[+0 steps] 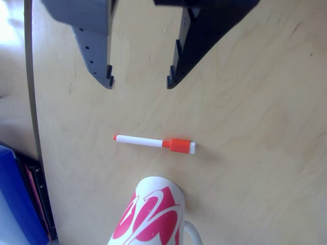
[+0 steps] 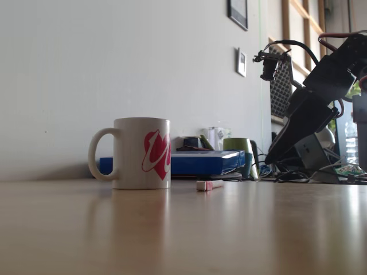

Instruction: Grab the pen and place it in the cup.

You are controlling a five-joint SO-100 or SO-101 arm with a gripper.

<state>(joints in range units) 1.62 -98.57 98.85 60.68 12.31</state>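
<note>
Pale plywood makes up the table (image 1: 255, 127), its grain running under everything in the other view, with a dark rounded edge along the left of that view and a blue folder (image 1: 15, 204) lying beyond it. Taking the cup (image 1: 150, 214) as the landmark: it stands upright at the bottom of the other view, a white mug with a pink-red swirl on its side and its handle showing at the lower right. Just above the cup in that view, close to its rim but apart from it, the pen (image 1: 153, 143) lies flat on the wood, its small orange-red tip pointing left and its orange-red cap with the white plug pointing right. Farther above the cup, past the pen, the gripper (image 1: 139, 82) hangs with its two dark jaws spread wide, nothing between them, well clear of the pen. From the low fixed view the cup (image 2: 140, 153) sits on the table (image 2: 183, 229) with its handle to the left, and the pen (image 2: 209, 185) rests just to its right, seen end-on. Behind the cup lies the blue folder (image 2: 195, 162), and well to the right of the cup rises the dark arm (image 2: 312, 109), raised off the table.
</note>
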